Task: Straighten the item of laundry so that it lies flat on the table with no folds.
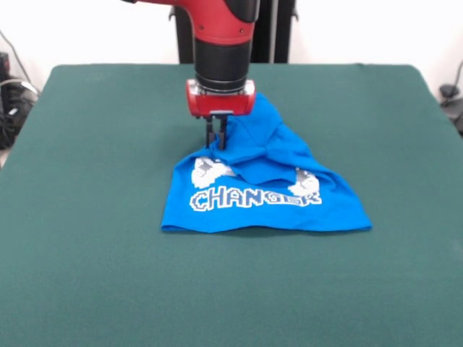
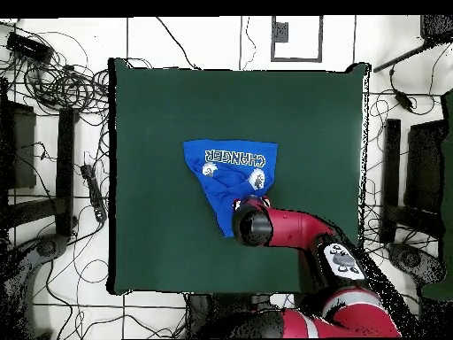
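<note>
The item of laundry (image 1: 260, 195) is a bright blue T-shirt lying near the middle of the dark green table (image 1: 87, 217). Its upper half is folded and bunched over the lower half, so only "CHANGER" and parts of the white print show. My gripper (image 1: 217, 147) points straight down at the shirt's tapered end, its fingers close together and pinching a fold of the blue cloth at table height. In the overhead view the shirt (image 2: 228, 168) tapers towards my wrist (image 2: 251, 223), which hides the fingers.
The table (image 2: 150, 230) is much wider than the shirt on all sides. Cables and stands lie on the floor around it (image 2: 62, 97). The robot's pedestal stands behind the table's far edge (image 1: 275, 36).
</note>
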Tool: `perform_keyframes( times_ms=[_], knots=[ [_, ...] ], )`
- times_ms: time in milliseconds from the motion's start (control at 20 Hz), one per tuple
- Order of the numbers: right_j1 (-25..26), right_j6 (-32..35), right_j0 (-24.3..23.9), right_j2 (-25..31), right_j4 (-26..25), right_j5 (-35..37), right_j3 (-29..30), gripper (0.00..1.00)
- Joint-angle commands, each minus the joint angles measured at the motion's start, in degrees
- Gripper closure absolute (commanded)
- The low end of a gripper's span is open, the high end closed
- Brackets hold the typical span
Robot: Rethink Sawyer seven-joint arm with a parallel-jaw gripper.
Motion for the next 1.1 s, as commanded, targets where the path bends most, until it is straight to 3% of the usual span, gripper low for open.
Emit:
perform_keyframes(
  times_ms=[50,1100],
  knots=[
    [-1.01,8.92,3.12,2.99,1.28,2.84,4.29,1.0],
    [-2.0,9.57,5.06,2.16,2.77,4.57,4.3,1.0]
  ],
)
